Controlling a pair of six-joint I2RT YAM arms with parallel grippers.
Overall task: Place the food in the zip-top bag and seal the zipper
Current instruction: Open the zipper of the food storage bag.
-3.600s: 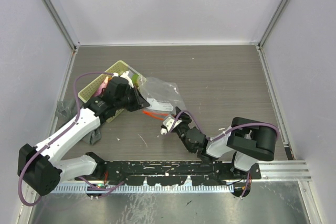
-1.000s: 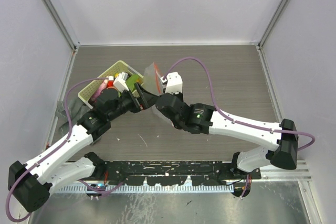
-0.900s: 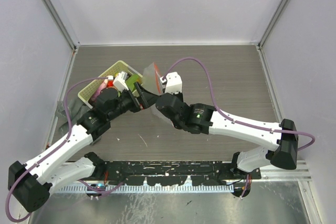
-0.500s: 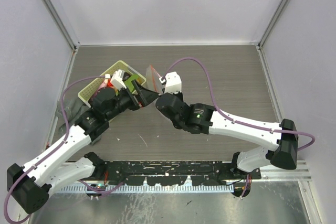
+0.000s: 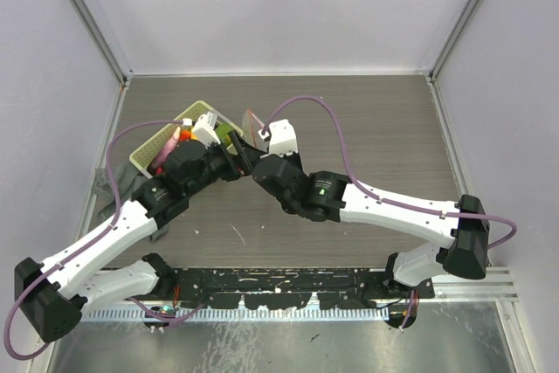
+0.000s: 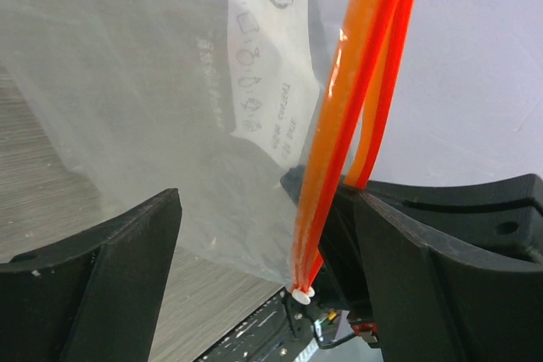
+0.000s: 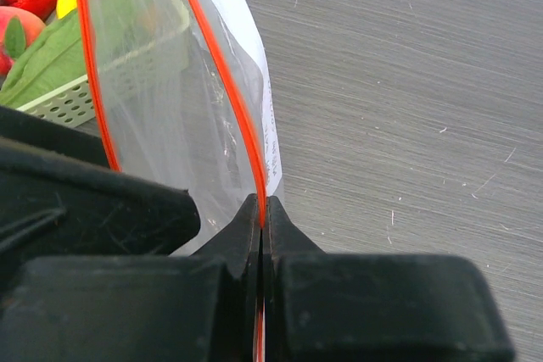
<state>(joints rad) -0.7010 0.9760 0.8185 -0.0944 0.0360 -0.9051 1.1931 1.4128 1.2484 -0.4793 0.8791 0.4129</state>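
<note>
The clear zip-top bag (image 5: 250,126) hangs upright above the table, its white label (image 6: 271,82) facing my left wrist camera. My right gripper (image 7: 260,209) (image 5: 254,160) is shut on the red-orange zipper (image 7: 227,82) at the near end of the bag's top edge. My left gripper (image 6: 270,239) (image 5: 234,156) is open, and its fingers (image 6: 110,269) straddle the bag's top corner and the zipper (image 6: 352,91) without pressing on them. The food, with a green leaf (image 7: 47,61) and red and yellow pieces, lies in the mesh basket (image 5: 166,139) to the left of the bag.
A grey cloth (image 5: 113,183) lies by the left wall. The basket (image 7: 72,103) sits close to the left of both grippers. Walls close in the table (image 5: 376,128) at the back and on both sides.
My left gripper has pushed forward around the bag's corner and its jaws have opened wide. The right gripper has moved up with the zipper in its grip.
</note>
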